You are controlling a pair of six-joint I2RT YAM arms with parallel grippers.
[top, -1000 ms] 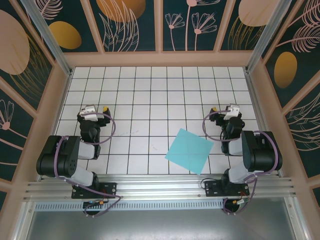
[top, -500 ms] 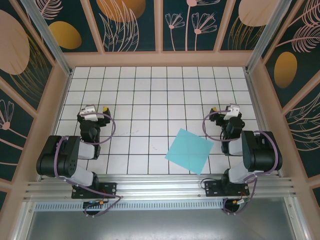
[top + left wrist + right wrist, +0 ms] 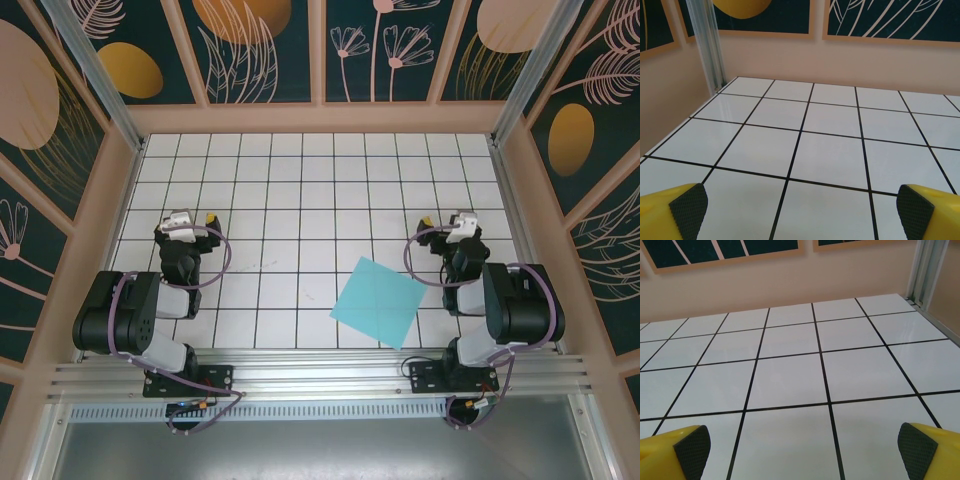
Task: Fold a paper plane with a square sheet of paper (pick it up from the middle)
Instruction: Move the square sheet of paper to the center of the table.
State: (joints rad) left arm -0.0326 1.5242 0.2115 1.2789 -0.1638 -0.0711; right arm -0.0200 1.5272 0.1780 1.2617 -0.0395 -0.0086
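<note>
the square sheet of paper (image 3: 379, 302) lies flat and unfolded on the white gridded counter (image 3: 300, 180), at about 5 o'clock from the counter's middle and close to the near edge. it sits turned on the grid like a skewed diamond, with one corner toward 11 o'clock and the opposite one toward 5 o'clock. its 3 o'clock corner is just beside the right arm, and nothing touches the sheet.

the left pincer (image 3: 192, 217) rests at about 9 o'clock from the counter's middle, well apart from the paper, folded back over its own arm and pointing toward 12 o'clock. in the left wrist view the left pincer (image 3: 800, 212) is released. its yellow fingers with black ribbed pads (image 3: 688, 210) stand wide at the two lower corners, with bare tiles between them.

the right pincer (image 3: 452, 222) rests at about 3 o'clock, with the paper lying toward 7 o'clock from it. in the right wrist view the right pincer (image 3: 800, 452) is likewise released and grasps nothing. its pads (image 3: 916, 450) are spread wide over bare tiles, and it faces the far wall.
</note>
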